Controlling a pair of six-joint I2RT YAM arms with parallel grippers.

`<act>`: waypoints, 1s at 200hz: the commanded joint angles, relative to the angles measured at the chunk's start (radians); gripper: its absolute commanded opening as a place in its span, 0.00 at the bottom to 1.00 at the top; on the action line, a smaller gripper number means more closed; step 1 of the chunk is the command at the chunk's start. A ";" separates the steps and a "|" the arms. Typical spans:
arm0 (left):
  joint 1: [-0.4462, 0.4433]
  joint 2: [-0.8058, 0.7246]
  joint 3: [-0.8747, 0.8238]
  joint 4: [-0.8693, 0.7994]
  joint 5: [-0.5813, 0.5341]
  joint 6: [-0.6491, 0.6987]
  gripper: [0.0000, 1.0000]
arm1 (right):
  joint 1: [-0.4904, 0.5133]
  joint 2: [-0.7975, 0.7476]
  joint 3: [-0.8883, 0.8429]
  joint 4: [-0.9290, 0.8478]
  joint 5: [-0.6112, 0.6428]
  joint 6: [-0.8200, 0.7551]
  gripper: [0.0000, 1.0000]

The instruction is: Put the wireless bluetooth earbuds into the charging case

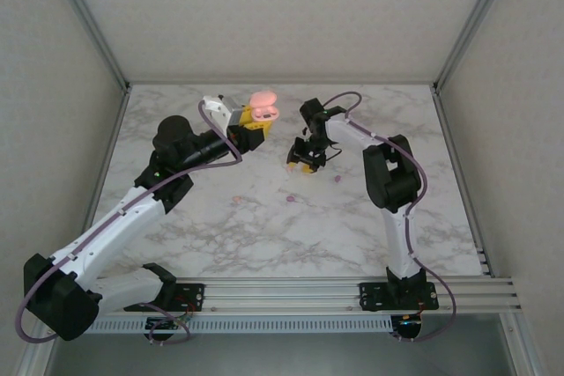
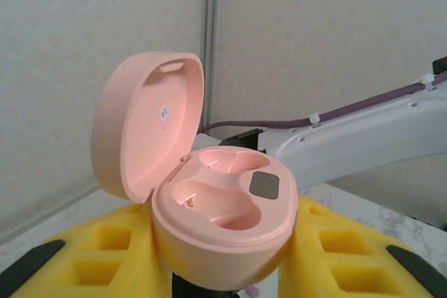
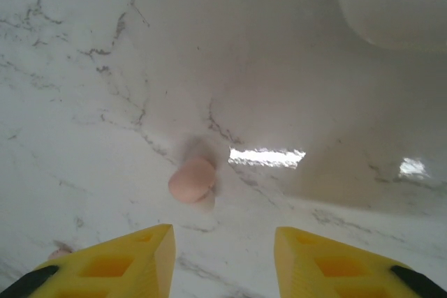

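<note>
From above, the left claw [image 1: 253, 132] is gripping the open pink charging case [image 1: 263, 107] and lifting it over the far part of the worktop [image 1: 264, 244]. The right claw [image 1: 304, 160] is hanging low just to its right. A tiny speck [image 1: 291, 198] is lying nearer the arm bases, too small to identify. In the left wrist view, the yellow fingers [image 2: 91, 263] are pinching the lower body of the case [image 2: 223, 207] from both sides. The lid [image 2: 150, 120] is standing open and the 2 wells are looking empty, so neither earbud seems to be seated yet. In the right wrist view, the right claw [image 3: 223, 263] is standing part open with nothing between its fingers, hovering above a pink earbud [image 3: 192, 179] that is resting on the marble just ahead and slightly left of the gap. The bud is small and rounded, so closing off-centre is likely to roll it or squirt it away. Descending too far could jam the tips into the worktop. Pressing a bud into a well could tilt the case, which is gripped only at its base.
</note>
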 commanded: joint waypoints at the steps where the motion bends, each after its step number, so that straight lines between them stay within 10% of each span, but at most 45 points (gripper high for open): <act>1: 0.007 -0.006 -0.004 0.013 0.007 0.014 0.26 | 0.012 0.034 0.056 -0.016 0.005 0.031 0.42; 200: 0.007 0.002 0.005 0.010 0.011 0.010 0.26 | 0.051 0.152 0.204 -0.113 0.035 -0.024 0.38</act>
